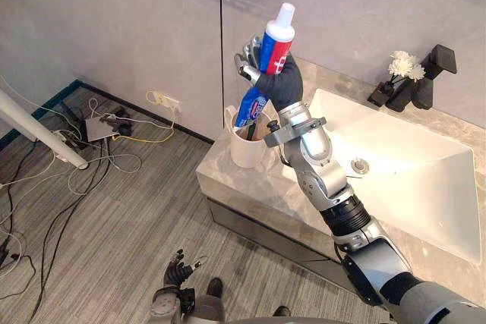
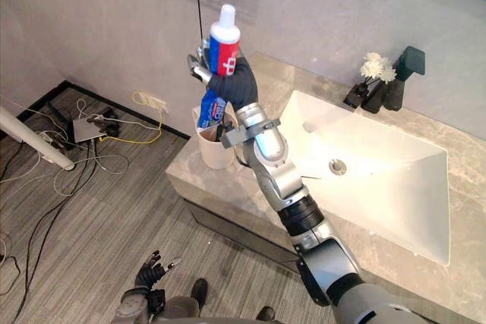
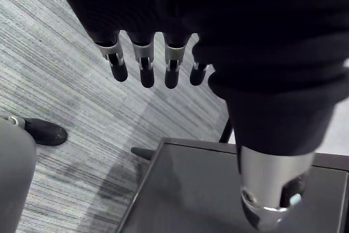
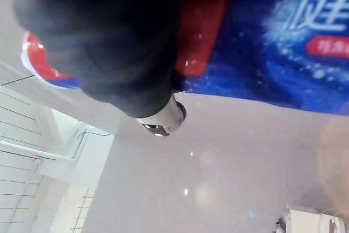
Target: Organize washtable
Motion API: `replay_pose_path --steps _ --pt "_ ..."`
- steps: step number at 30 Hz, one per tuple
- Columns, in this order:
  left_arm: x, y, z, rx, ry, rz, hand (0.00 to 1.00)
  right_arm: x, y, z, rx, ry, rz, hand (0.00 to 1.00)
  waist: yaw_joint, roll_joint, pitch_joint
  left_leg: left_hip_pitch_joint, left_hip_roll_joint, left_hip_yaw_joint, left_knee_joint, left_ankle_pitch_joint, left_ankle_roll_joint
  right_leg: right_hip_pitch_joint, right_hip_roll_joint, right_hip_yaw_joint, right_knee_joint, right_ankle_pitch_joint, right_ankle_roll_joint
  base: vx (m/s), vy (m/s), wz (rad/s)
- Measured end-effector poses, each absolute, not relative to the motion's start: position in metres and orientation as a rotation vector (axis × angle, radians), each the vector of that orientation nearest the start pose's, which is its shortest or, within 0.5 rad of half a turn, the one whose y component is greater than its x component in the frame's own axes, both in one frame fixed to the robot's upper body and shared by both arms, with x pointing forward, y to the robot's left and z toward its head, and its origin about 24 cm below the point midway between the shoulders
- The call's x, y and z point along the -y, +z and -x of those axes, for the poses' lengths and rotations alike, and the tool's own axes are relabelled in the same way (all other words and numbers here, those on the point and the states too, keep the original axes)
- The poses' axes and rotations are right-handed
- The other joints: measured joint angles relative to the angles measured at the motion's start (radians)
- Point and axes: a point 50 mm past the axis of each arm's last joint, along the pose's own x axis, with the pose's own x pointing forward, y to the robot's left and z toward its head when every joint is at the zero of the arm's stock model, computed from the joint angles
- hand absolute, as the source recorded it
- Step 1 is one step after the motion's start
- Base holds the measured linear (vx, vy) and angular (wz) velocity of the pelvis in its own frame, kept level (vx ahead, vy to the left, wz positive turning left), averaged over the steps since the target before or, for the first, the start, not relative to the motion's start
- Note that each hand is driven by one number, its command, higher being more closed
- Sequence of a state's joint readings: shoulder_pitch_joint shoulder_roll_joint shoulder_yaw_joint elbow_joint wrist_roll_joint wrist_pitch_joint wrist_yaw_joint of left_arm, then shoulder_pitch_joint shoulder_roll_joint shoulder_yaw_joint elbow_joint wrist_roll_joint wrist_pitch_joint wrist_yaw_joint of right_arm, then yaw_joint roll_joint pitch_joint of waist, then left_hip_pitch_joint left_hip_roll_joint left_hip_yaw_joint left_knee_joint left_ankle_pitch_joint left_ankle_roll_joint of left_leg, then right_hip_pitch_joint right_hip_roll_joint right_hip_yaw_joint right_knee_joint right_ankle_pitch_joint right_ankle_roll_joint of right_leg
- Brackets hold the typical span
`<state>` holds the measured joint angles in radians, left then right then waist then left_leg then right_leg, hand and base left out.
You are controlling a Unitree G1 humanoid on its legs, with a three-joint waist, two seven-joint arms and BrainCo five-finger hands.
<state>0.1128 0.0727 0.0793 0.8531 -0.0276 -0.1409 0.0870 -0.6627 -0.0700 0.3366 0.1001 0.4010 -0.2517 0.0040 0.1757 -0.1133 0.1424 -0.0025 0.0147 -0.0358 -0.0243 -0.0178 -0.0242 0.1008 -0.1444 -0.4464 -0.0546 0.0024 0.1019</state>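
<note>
The right hand (image 1: 282, 85) has its fingers (image 1: 247, 62) curled round the toothpaste tube (image 1: 273, 45), the white cup (image 1: 244, 153) just below them.

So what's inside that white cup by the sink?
A few dark slim items stand in the cup. The toothpaste tube, gripped by the right hand, covers part of the opening; whether its lower end is inside, I cannot tell. The cup's bottom is hidden.

A grey stone counter (image 1: 243, 187) is seen with a white sink (image 1: 414, 168) set into it. A white cup (image 1: 244, 153) is stood near its left corner. At the back, a black faucet (image 1: 429, 73) is flanked by white flowers (image 1: 406, 66). Cables (image 1: 91, 165) are strewn over the floor (image 1: 114, 225).
</note>
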Motion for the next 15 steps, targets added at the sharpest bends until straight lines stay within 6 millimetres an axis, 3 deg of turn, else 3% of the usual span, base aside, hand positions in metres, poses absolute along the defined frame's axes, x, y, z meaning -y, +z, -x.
replay_pose_path --steps 15 --pt "-0.197 -0.136 -0.131 -0.818 0.227 -0.047 0.0 0.037 0.193 -0.306 0.59 0.546 -0.237 1.0 -0.005 0.003 0.002 0.0 -0.002 -0.003 0.0 0.0 0.0 0.0 -0.002 -0.003 0.002 0.0 0.0 0.0 0.0 0.0"
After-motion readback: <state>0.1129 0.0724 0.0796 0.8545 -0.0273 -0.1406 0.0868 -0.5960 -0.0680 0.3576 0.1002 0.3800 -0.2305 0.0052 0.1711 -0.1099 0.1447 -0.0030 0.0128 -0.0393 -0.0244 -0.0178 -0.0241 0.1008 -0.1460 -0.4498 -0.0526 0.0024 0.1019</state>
